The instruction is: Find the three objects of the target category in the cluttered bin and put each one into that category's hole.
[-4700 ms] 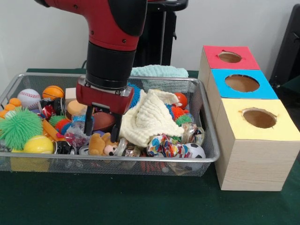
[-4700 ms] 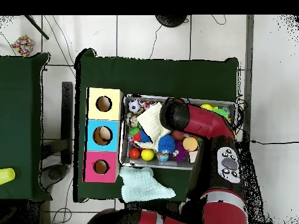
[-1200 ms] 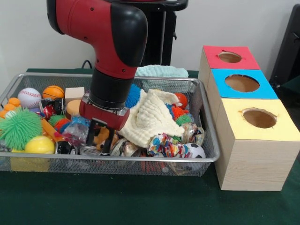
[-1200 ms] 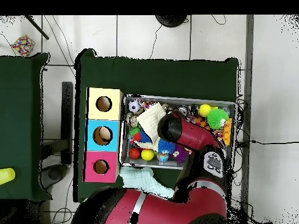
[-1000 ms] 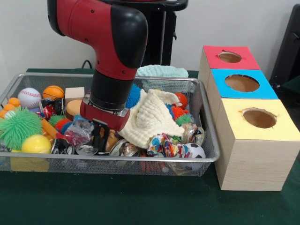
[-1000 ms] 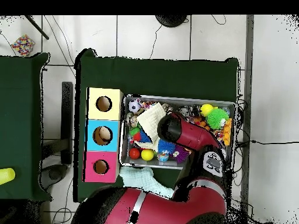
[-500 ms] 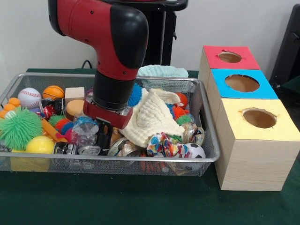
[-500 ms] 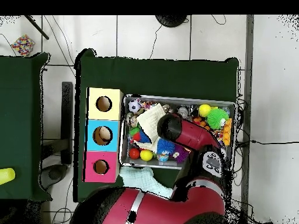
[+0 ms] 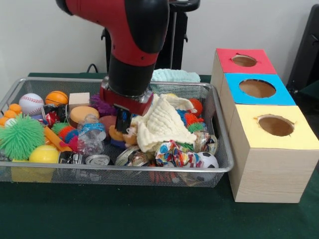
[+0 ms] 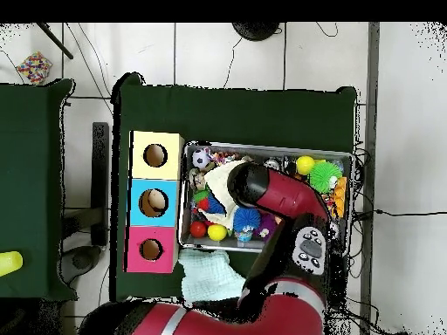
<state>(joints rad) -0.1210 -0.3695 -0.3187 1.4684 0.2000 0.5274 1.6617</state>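
The red and black arm's gripper [image 9: 123, 121] hangs low inside the silver wire-mesh bin [image 9: 219, 167], beside the cream waffle-weave cloth [image 9: 160, 125] draped over the clutter. It is clenched. The white multicolour-patterned fabric piece [image 9: 175, 154] lies by the front rim, well apart from the round hole in the yellow-topped wooden box [image 9: 275, 125].

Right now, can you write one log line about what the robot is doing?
gripper: in wire bin, clenched | beside: cream cloth | yellow hole: nothing entering | polka-dot cloth: lying in bin
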